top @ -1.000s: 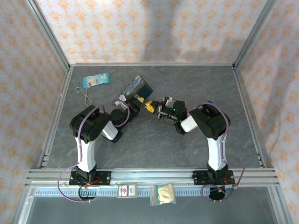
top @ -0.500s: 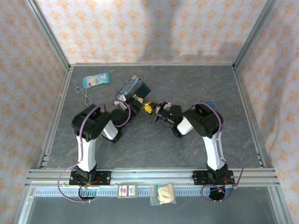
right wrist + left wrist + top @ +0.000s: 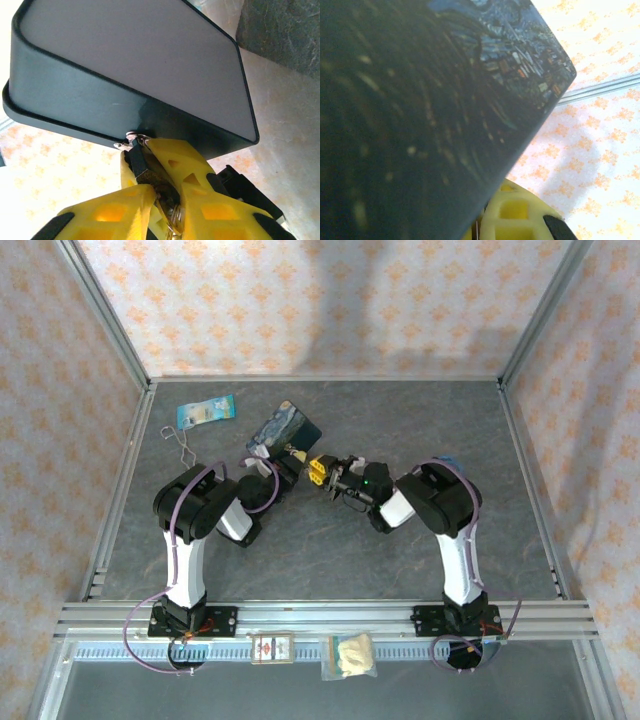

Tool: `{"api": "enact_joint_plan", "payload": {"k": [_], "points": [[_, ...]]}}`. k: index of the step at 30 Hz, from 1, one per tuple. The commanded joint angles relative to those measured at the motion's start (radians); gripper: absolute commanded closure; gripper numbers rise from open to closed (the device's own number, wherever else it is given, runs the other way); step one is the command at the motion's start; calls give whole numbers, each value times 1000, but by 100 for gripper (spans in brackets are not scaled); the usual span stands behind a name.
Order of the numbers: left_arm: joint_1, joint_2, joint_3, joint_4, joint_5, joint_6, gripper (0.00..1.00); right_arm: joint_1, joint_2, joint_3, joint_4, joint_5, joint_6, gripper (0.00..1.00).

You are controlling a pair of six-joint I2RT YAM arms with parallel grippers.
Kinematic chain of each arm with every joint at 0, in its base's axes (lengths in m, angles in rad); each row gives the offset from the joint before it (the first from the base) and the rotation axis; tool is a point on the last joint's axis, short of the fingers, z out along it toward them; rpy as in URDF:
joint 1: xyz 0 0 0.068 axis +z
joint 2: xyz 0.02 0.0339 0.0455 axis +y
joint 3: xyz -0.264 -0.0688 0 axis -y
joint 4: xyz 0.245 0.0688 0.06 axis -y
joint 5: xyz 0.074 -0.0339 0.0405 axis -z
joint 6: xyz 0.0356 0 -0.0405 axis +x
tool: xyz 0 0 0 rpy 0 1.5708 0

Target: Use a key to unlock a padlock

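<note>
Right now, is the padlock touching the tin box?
Touching. In the right wrist view the padlock hangs from the silvery clasp on the tin box, with no gap between them.

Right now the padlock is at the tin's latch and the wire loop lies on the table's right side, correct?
No: the wire loop lies on the table's left side, beside the blue card, as the top view shows. The padlock is indeed at the tin's latch.
</note>
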Motion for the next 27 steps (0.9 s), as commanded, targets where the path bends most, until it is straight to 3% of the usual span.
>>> {"api": "enact_joint_plan", "payload": {"k": [1,5,15,19,23,27], "points": [[-22,-8,-29,212,77,-50,100,-12,-153,49,-41,-16,-202,69],[-21,-38,-33,157,52,-52,100,-15,-234,39,-279,19,-422,65],[-21,-47,-33,142,38,-117,100,-12,-315,41,-501,105,-747,64],[-21,-63,-37,132,33,-115,100,-12,-349,45,-653,200,-970,56],[-21,-70,-37,123,38,-104,100,-12,-376,19,-662,210,-1061,50],[-22,-70,-34,124,40,-107,100,-8,-361,14,-598,131,-1072,52]]}}
